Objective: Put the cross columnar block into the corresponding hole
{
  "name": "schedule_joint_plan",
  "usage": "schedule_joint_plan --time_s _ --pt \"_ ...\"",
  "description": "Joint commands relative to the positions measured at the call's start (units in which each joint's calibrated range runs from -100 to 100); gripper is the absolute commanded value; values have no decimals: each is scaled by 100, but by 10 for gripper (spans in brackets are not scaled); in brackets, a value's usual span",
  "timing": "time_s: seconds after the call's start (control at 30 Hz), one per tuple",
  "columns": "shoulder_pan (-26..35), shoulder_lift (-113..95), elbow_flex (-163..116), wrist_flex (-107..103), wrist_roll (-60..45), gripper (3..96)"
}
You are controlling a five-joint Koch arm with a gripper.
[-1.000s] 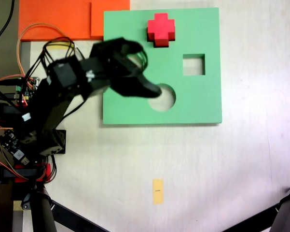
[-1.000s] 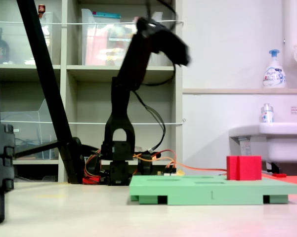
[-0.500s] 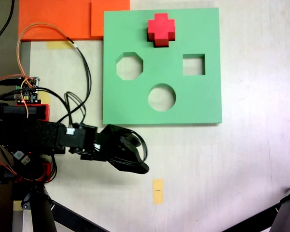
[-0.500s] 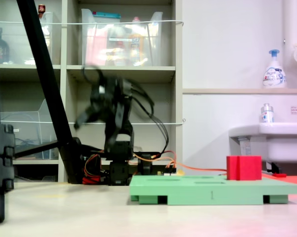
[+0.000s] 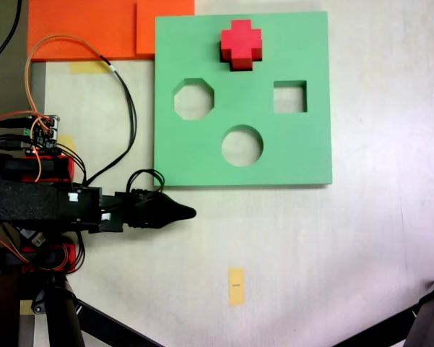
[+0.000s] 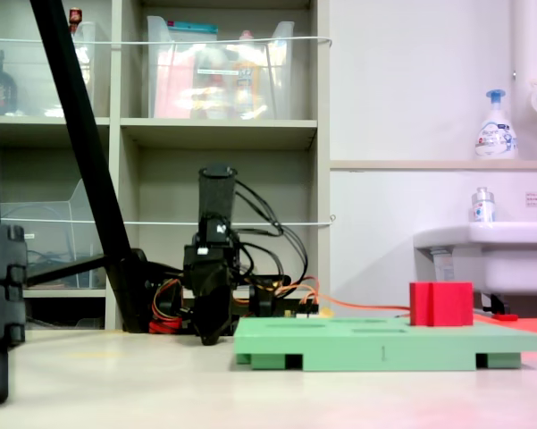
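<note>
The red cross columnar block (image 5: 240, 43) stands upright at the far edge of the green foam board (image 5: 303, 152). In the second exterior view the block (image 6: 440, 304) rises above the board (image 6: 375, 344) near its right end. No plus-shaped cutout shows; the block covers its own spot. The octagonal (image 5: 193, 99), square (image 5: 289, 96) and round (image 5: 242, 145) cutouts are empty. My gripper (image 5: 182, 212) lies low, off the board's near left corner, jaws together in a point and holding nothing. In the second exterior view the gripper (image 6: 210, 332) points down beside the board's left end.
Orange foam sheets (image 5: 94, 29) lie at the first exterior view's top left. A yellow tag (image 5: 236, 285) sits on the table. Wires and a circuit board (image 5: 43, 134) crowd the arm's base. Dark tripod legs (image 5: 101, 325) cross the bottom corners. A shelf (image 6: 161, 134) and sink (image 6: 482, 250) stand behind.
The arm swung away from above the board, toward the first exterior view's bottom left, and folded down low beside its base. The red block has not moved.
</note>
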Motion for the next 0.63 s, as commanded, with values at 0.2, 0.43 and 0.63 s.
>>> schedule_joint_plan --time_s 0.2,0.43,0.63 --pt "10 -55 -137 -492 -83 493" --pt "10 -55 -137 -492 -83 493" --pt "10 -55 -137 -492 -83 493"
